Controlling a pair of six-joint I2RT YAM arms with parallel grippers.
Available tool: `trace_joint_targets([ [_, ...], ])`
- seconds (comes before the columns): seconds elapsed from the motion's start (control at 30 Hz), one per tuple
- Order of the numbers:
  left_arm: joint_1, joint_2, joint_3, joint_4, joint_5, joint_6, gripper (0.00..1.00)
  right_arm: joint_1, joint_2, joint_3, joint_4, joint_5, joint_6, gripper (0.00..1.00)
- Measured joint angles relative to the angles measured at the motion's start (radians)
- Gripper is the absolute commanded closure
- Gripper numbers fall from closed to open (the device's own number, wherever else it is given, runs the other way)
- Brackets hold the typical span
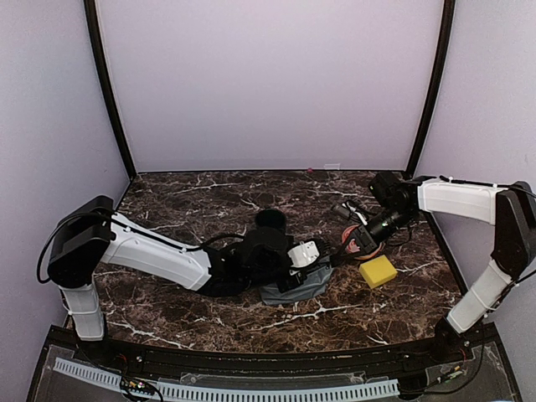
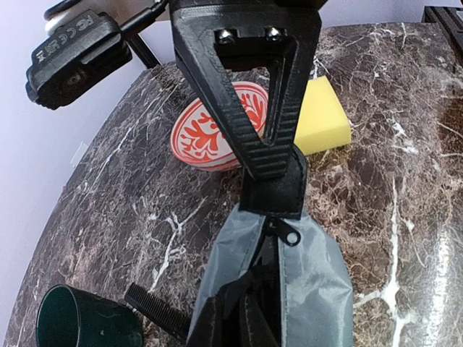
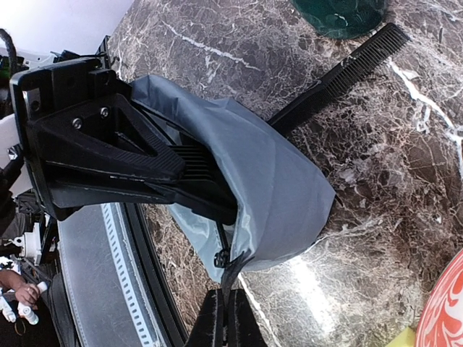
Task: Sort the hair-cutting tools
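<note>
A grey zip pouch (image 1: 295,286) lies at mid-table, with both grippers at it. My left gripper (image 1: 311,258) reaches into the pouch's open mouth, nearly shut. My right gripper (image 3: 230,300) is shut on the black tab at the pouch's end (image 2: 273,189), next to the zip pull (image 2: 290,235). The black comb (image 3: 340,71) lies on the table beside the pouch, one end hidden by it; it also shows in the left wrist view (image 2: 153,311). The scissors and the clipper are out of view.
A dark green cup (image 1: 270,219) stands just behind the pouch. A red-and-white plate (image 2: 211,131) and a yellow sponge (image 1: 378,270) lie to the right, under the right arm. Purple walls close in the back and sides.
</note>
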Motion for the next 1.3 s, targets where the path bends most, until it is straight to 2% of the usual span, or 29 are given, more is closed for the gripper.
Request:
trace_joint_targets([
  [0.33, 0.000, 0.031, 0.030, -0.054, 0.038, 0.033, 1.00, -0.002, 0.000, 0.000, 0.000, -0.012, 0.000, 1.00],
  [0.6, 0.000, 0.092, 0.103, -0.090, -0.023, 0.040, 0.98, -0.005, 0.000, 0.000, 0.000, -0.021, 0.000, 1.00],
  [0.7, -0.001, 0.107, 0.118, -0.091, -0.041, 0.047, 0.79, -0.005, 0.000, 0.000, 0.000, -0.023, 0.000, 1.00],
  [1.1, -0.003, 0.082, 0.139, -0.183, -0.062, 0.026, 0.52, -0.010, 0.036, 0.000, 0.000, -0.039, 0.000, 1.00],
  [1.3, -0.007, -0.148, 0.085, -0.265, -0.058, -0.060, 0.39, -0.013, 0.039, 0.000, -0.002, -0.043, -0.003, 1.00],
])
